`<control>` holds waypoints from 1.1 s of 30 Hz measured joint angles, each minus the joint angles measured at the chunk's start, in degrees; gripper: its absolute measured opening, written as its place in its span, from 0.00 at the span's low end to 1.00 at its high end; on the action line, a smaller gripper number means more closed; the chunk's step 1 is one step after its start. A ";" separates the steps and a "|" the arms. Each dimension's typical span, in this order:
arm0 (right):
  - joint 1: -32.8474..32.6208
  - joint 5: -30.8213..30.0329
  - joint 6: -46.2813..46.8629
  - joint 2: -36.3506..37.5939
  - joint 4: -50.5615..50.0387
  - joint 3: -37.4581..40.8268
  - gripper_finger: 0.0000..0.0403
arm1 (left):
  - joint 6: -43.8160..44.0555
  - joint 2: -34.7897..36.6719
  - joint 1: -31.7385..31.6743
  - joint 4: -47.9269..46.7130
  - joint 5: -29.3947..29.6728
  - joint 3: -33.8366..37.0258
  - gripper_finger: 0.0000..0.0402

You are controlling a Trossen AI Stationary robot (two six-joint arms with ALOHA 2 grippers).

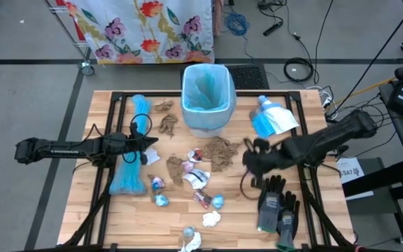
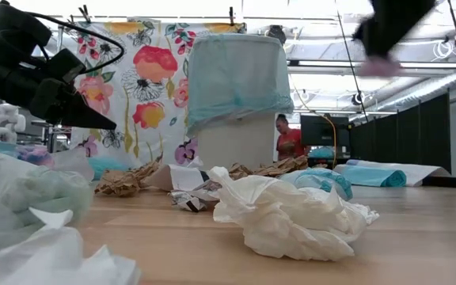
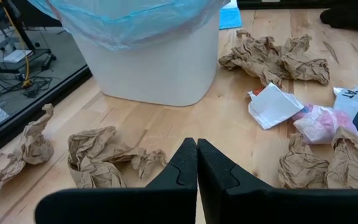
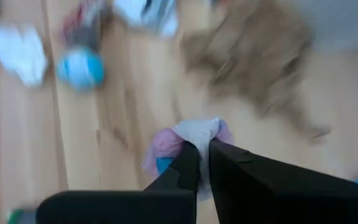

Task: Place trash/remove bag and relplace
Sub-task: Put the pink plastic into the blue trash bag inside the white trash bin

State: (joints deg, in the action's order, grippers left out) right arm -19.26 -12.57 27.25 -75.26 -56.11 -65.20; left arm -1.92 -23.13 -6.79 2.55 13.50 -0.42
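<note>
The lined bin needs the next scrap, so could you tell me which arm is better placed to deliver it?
The right. Its gripper is shut on a pink-and-white scrap, lifted over the table. The left gripper is shut and empty, above the crumpled paper.

- Grey floor [image 1: 19,91] around the wooden desk [image 1: 100,105]
- Flowered cloth [image 1: 145,28] hanging behind it
- Loose cables [image 1: 298,68] on the floor
- Bright ceiling strip lights [image 2: 370,79]
- A person in red [image 2: 290,141] far back
</note>
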 joint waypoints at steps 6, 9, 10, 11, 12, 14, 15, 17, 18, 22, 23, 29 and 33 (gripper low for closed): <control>6.45 -6.73 -5.63 1.90 -3.19 -17.02 0.01 | -0.01 -0.01 0.00 -0.02 0.00 0.01 0.00; 10.54 -9.48 -9.61 1.77 -1.60 -23.75 0.01 | 0.00 0.00 0.01 -0.01 0.00 0.00 0.00; 12.06 -9.72 -11.20 1.50 -0.53 -25.42 0.01 | -0.01 -0.01 0.01 -0.02 0.00 0.00 0.00; 13.66 -9.75 -12.66 1.29 0.62 -26.87 0.00 | -0.01 0.01 0.00 0.00 0.00 -0.01 0.00; 15.24 -9.78 -13.91 0.96 1.55 -28.00 0.00 | 0.01 -0.01 0.00 0.00 0.00 -0.01 0.00; 18.45 -9.86 -16.08 0.09 3.82 -29.54 0.00 | -0.01 0.01 0.02 -0.02 0.00 -0.01 0.00; 19.95 -9.84 -17.10 -0.54 5.04 -29.86 0.00 | 0.01 0.01 0.02 -0.02 0.00 0.01 0.00; 22.88 -9.76 -18.39 -1.94 6.94 -29.91 0.00 | 0.00 0.00 0.00 -0.01 0.00 0.00 0.00; 24.24 -9.64 -18.80 -2.85 7.68 -29.91 0.00 | 0.01 -0.01 0.01 -0.02 0.00 0.00 0.00; 29.27 -7.95 -18.97 -6.69 10.25 -29.91 0.01 | 0.00 0.00 0.00 -0.02 0.00 0.00 0.00; 30.36 -7.64 -18.93 -7.62 11.17 -29.91 0.01 | 0.01 -0.01 0.00 -0.02 0.00 0.00 0.00; 34.11 -6.52 -18.82 -12.56 22.22 -29.91 0.05 | 0.01 -0.01 0.02 -0.02 0.00 -0.01 0.00; 35.45 -6.49 -18.28 -14.92 28.86 -29.91 0.08 | 1.33 0.00 0.01 0.00 0.00 0.00 0.00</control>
State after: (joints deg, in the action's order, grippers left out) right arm 16.18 -19.06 8.97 -90.18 -27.26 -95.11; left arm -0.59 -23.13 -6.77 2.55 13.50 -0.42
